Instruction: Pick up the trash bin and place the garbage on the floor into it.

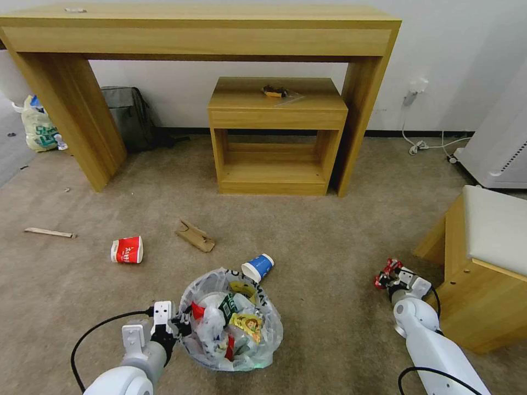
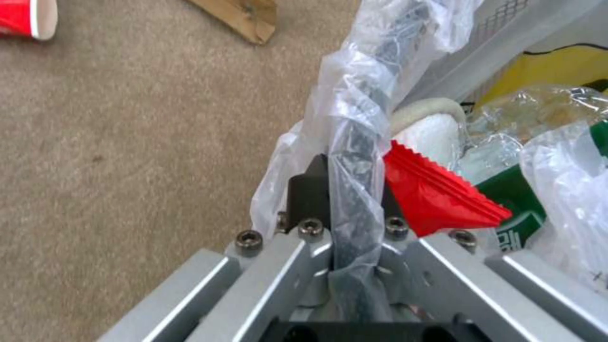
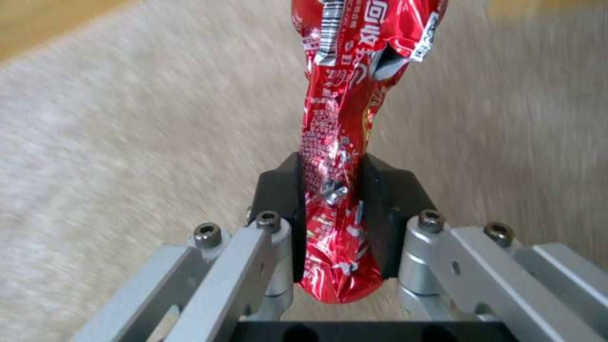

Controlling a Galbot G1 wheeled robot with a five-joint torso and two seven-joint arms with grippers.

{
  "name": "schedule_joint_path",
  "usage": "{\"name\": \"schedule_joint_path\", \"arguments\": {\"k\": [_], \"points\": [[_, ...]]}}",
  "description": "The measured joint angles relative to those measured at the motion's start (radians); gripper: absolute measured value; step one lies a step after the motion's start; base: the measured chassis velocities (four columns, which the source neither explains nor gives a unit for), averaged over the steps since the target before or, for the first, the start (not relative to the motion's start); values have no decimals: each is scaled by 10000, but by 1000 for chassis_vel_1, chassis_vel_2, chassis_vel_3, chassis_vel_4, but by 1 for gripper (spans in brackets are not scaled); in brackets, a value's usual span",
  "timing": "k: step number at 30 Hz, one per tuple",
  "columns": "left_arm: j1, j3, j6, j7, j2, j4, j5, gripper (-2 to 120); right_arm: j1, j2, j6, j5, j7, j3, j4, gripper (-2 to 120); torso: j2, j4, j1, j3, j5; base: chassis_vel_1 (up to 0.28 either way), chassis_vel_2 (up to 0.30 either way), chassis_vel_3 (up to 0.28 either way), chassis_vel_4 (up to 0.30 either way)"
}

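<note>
The trash bin [image 1: 233,351], round and lined with a crinkly whitish bag, stands on the beige floor [image 1: 329,247] just in front of me, filled with wrappers and a white slipper [image 2: 431,133]. My left gripper [image 1: 183,325] [image 2: 349,187] is shut on the bag-covered rim [image 2: 364,99] at the bin's left side. My right gripper [image 1: 388,281] [image 3: 330,185] hovers low to the right of the bin, shut on a crumpled red wrapper [image 1: 385,272] [image 3: 342,95]. A blue cup [image 1: 258,267] lies against the bin's far side. A red cup [image 1: 127,249] [image 2: 25,16], a cardboard scrap [image 1: 195,236] [image 2: 237,16] and a stick [image 1: 48,232] lie farther left.
A long wooden desk [image 1: 197,33] spans the back wall with a small wooden table [image 1: 274,137] under it. A grey backpack [image 1: 129,115] and a yellow-green shopping bag [image 1: 38,130] sit at the back left. A wooden stool [image 1: 483,263] stands close to my right arm.
</note>
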Motion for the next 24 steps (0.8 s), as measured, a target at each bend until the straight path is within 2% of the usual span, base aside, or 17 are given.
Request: {"name": "schedule_joint_path", "arguments": {"k": [3, 4, 7, 8, 11, 12, 15, 16, 19, 20, 23, 24], "points": [[-84, 0, 9, -10, -28, 16, 44, 0, -332, -105, -45, -491, -366, 192, 1189, 18, 0, 0, 0, 0, 0, 0, 0, 0, 0], [-84, 0, 9, -10, -28, 16, 44, 0, -332, -105, -45, -491, -366, 192, 1189, 18, 0, 0, 0, 0, 0, 0, 0, 0, 0], [-328, -41, 84, -18, -94, 103, 62, 0, -734, -391, -290, -790, -1079, 345, 2685, 18, 0, 0, 0, 0, 0, 0, 0, 0, 0], [-328, -41, 84, -18, -94, 103, 62, 0, -734, -391, -290, -790, -1079, 345, 2685, 18, 0, 0, 0, 0, 0, 0, 0, 0, 0], [-483, -30, 143, -26, -104, 183, 81, 0, -1058, -953, -587, -914, -1918, 366, 4262, 18, 1, -1, 0, 0, 0, 0, 0, 0, 0], [-483, -30, 143, -26, -104, 183, 81, 0, -1058, -953, -587, -914, -1918, 366, 4262, 18, 1, -1, 0, 0, 0, 0, 0, 0, 0], [-578, -21, 146, -34, -124, 317, 150, 0, -1282, -1519, -976, -859, -2707, 256, 5896, 18, 0, 0, 0, 0, -2, 0, 0, 0, 0], [-578, -21, 146, -34, -124, 317, 150, 0, -1282, -1519, -976, -859, -2707, 256, 5896, 18, 0, 0, 0, 0, -2, 0, 0, 0, 0], [-715, -11, 146, -34, -116, 443, 174, 0, -1380, -1981, -1591, -740, -3331, -299, 7456, 18, 1, 1, 0, 0, -1, 0, 0, 0, 0], [-715, -11, 146, -34, -116, 443, 174, 0, -1380, -1981, -1591, -740, -3331, -299, 7456, 18, 1, 1, 0, 0, -1, 0, 0, 0, 0], [-891, 15, 159, -35, -84, 606, 160, 0, -1168, -2308, -2185, -570, -3491, -1362, 8744, 18, 0, 0, -1, 0, -1, 0, 0, 0, 0], [-891, 15, 159, -35, -84, 606, 160, 0, -1168, -2308, -2185, -570, -3491, -1362, 8744, 18, 0, 0, -1, 0, -1, 0, 0, 0, 0]]}}
